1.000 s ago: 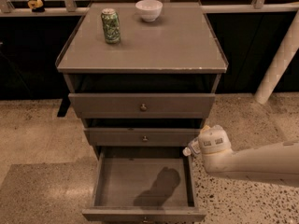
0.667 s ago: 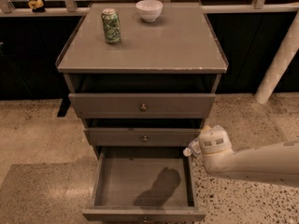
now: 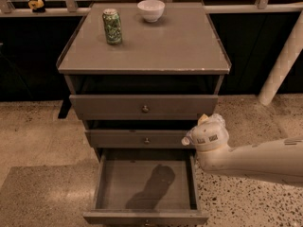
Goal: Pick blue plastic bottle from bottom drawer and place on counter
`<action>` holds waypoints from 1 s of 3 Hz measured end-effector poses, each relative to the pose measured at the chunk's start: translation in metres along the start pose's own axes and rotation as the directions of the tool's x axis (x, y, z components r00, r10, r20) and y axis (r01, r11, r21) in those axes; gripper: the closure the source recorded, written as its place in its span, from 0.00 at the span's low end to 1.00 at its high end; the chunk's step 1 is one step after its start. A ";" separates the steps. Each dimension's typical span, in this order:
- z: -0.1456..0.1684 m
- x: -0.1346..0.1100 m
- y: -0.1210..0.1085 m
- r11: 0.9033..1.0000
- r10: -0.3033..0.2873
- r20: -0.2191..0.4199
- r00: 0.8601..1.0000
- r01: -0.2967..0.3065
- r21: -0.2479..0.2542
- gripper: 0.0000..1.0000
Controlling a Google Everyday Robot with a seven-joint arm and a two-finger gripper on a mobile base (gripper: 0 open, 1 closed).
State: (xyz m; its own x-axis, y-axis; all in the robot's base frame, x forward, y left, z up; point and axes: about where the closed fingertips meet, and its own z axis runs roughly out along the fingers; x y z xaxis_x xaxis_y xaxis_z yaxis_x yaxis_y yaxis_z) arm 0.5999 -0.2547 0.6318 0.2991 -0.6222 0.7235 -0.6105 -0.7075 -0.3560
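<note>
Only my arm had moved in the last second. My gripper [image 3: 204, 135] was a little higher than before, off the right front corner of the cabinet, level with the middle drawer [image 3: 123, 139] and above the right wall of the bottom drawer [image 3: 118, 186]. My arm reached in from the right edge of the view. The gripper was closed, but I could not tell whether it held anything, because only its pale rounded back faced the camera.

The bottom drawer stood pulled out, just as it had a moment earlier. Its grey floor showed only a dark shadow [image 3: 154, 186]. I could not see the blue plastic bottle in the drawer, on the desk [image 3: 165, 46], or anywhere else in view. It might have been hidden behind my wrist, but I could not say so.

On the desk, the green can [image 3: 112, 26] stood upright near the back left, with the white bowl [image 3: 151, 10] behind it to the right. Neither had shifted.

I judged that this small move brought no visible progress. The drawer was open and ready, but the placing step was not yet done, since no bottle stood on the desk. Before moving on I needed to find out where the bottle was, because a blind reach near the drawer wall risked a knock.
</note>
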 end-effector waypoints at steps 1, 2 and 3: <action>-0.030 0.045 -0.037 0.997 0.026 -0.126 0.992 -0.017 0.076 1.00; -0.032 0.050 -0.038 0.997 0.027 -0.138 0.990 -0.017 0.078 1.00; -0.030 0.054 -0.038 0.996 0.040 -0.098 0.994 -0.032 0.085 1.00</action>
State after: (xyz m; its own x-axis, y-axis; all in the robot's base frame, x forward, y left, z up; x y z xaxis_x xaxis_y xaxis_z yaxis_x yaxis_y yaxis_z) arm 0.6167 -0.2514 0.7018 0.2011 -0.6143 0.7630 -0.5552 -0.7132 -0.4279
